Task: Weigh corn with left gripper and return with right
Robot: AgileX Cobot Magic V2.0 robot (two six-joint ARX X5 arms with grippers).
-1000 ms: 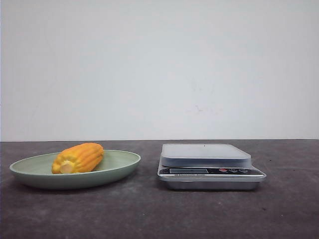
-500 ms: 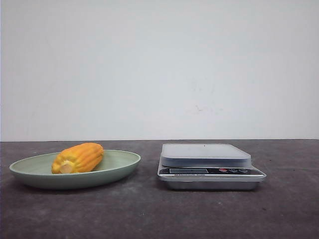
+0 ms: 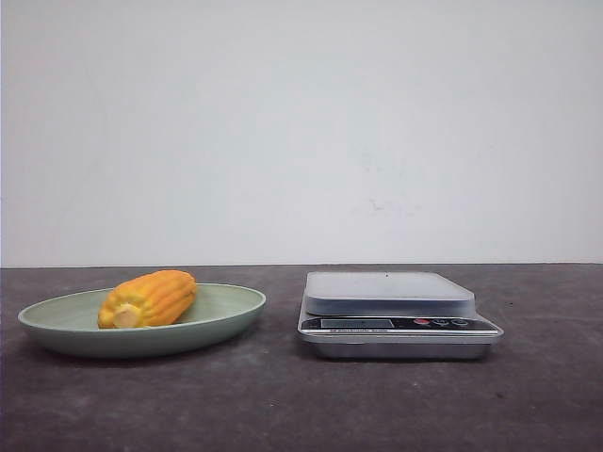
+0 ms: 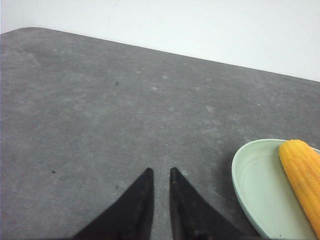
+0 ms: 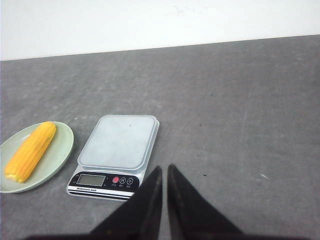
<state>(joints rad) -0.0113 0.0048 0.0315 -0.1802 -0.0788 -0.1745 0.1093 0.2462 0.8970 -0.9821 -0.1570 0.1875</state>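
The corn [image 3: 148, 298], a short orange-yellow cob with a pale cut end, lies in a pale green plate [image 3: 231, 314] on the left of the table. It also shows in the left wrist view [image 4: 302, 175] and the right wrist view [image 5: 30, 151]. My left gripper [image 4: 160, 170] hovers over bare table beside the plate, its fingers close together and empty. My right gripper [image 5: 165, 167] is held high above the table, well back from the scale, its fingers almost touching and empty. Neither arm shows in the front view.
A silver kitchen scale [image 3: 388, 294] with a bare platform stands right of the plate; it also shows in the right wrist view [image 5: 120, 142]. The dark grey table [image 3: 283, 405] ends at a white wall behind.
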